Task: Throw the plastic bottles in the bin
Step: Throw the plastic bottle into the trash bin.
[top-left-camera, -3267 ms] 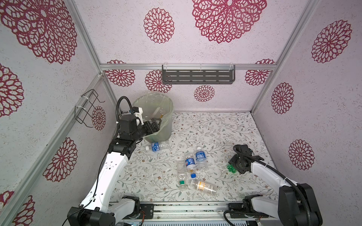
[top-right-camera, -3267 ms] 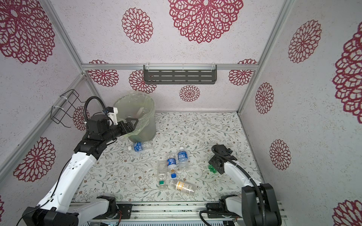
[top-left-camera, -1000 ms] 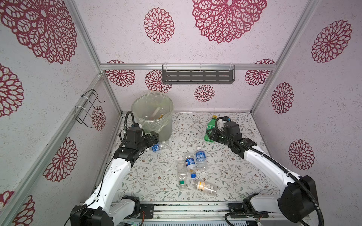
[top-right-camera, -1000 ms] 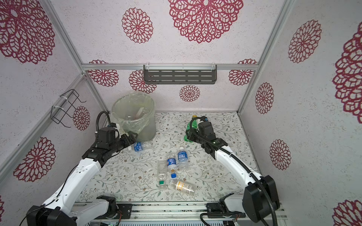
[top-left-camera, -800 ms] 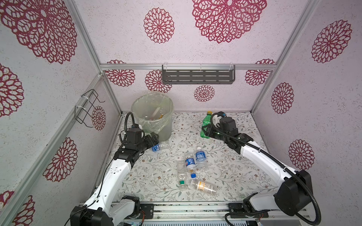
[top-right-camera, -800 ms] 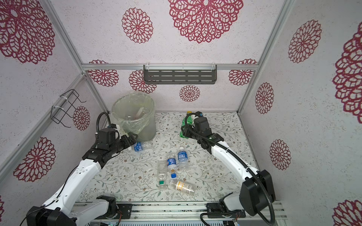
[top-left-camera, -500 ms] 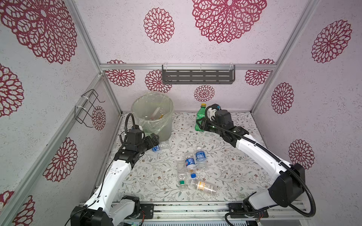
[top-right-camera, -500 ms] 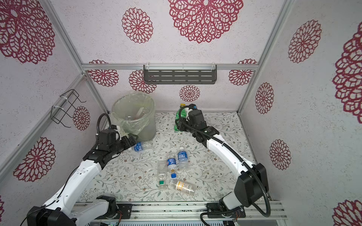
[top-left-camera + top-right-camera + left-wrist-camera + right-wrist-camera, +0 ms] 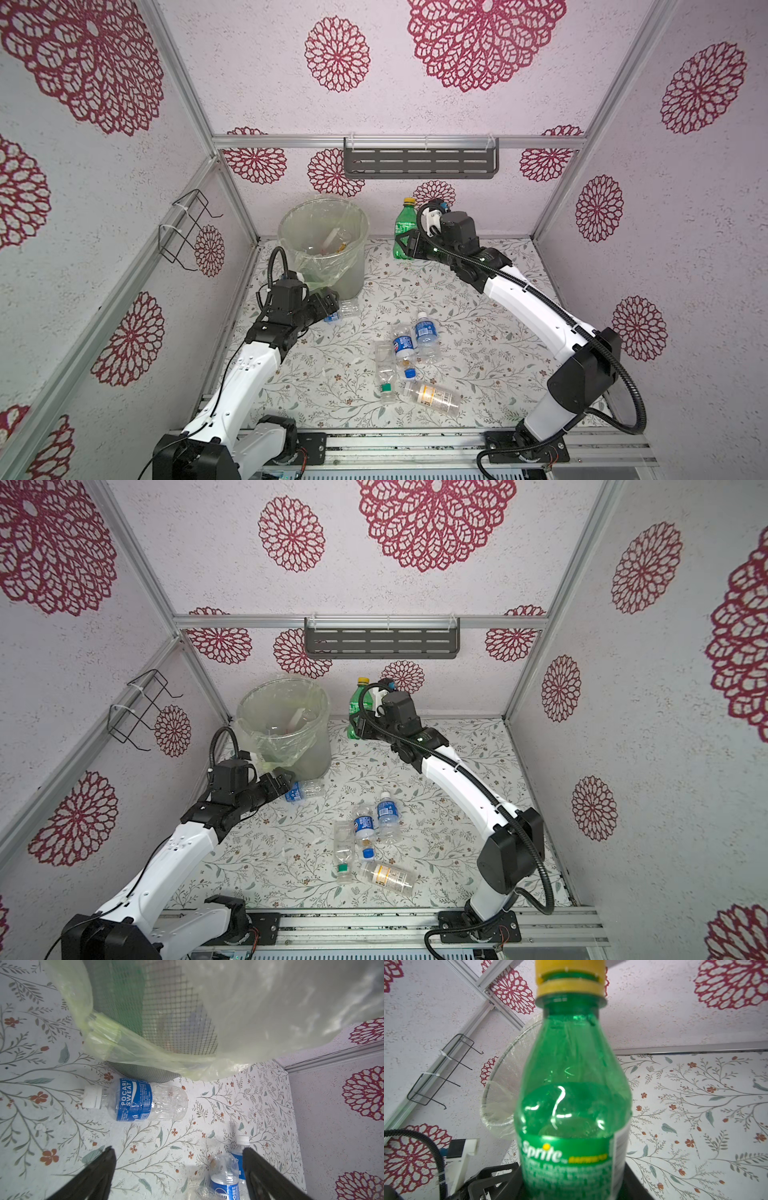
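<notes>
My right gripper (image 9: 409,246) (image 9: 571,1185) is shut on a green bottle (image 9: 405,227) (image 9: 358,706) (image 9: 572,1095) with a yellow cap, held upright above the floor just right of the bin (image 9: 353,274) (image 9: 320,750). The bin is lined with a thin bag, and bottles lie inside it. My left gripper (image 9: 331,301) (image 9: 283,782) (image 9: 177,1153) is open and empty, low at the bin's foot. A clear blue-labelled bottle (image 9: 344,311) (image 9: 143,1102) lies just beyond its fingertips, against the bin (image 9: 166,1022).
Several more clear bottles (image 9: 409,345) (image 9: 374,816) lie in a cluster mid-floor, one with an orange label (image 9: 432,399) nearest the front rail. A grey shelf (image 9: 419,162) hangs on the back wall and a wire rack (image 9: 187,228) on the left wall.
My right arm has carried the green bottle from the right side leftward and back, close to the bin. My left arm has sunk from the bin's rim to its foot.
</notes>
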{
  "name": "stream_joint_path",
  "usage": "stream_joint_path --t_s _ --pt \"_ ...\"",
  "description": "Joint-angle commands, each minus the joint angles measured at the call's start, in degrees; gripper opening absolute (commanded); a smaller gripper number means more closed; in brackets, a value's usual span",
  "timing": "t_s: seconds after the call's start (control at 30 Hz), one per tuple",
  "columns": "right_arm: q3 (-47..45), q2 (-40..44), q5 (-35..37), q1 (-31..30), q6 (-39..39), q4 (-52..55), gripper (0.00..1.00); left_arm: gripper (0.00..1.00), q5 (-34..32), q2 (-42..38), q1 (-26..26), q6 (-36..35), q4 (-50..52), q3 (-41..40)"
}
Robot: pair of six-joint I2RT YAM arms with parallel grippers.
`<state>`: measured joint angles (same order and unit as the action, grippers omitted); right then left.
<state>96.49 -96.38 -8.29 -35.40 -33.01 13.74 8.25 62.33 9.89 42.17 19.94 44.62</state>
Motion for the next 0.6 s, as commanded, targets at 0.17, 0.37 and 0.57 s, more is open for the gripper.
stream_joint_path --t_s 0.17,0.37,0.57 --pt "3.4 0.4 3.3 -1.2 3.9 1.2 0.40 0.97 -1.6 1.1 0.4 0.3 -4.3 -2.3" --pt "-6.5 8.3 8.3 -1.3 6.7 -0.3 0.41 0.97 -2.0 0.8 0.4 0.5 -5.6 -3.3" --pt "-5.5 9.6 15.7 -4.0 7.6 3.7 0.40 0.97 -1.8 1.8 0.4 -0.2 -5.8 -3.3"
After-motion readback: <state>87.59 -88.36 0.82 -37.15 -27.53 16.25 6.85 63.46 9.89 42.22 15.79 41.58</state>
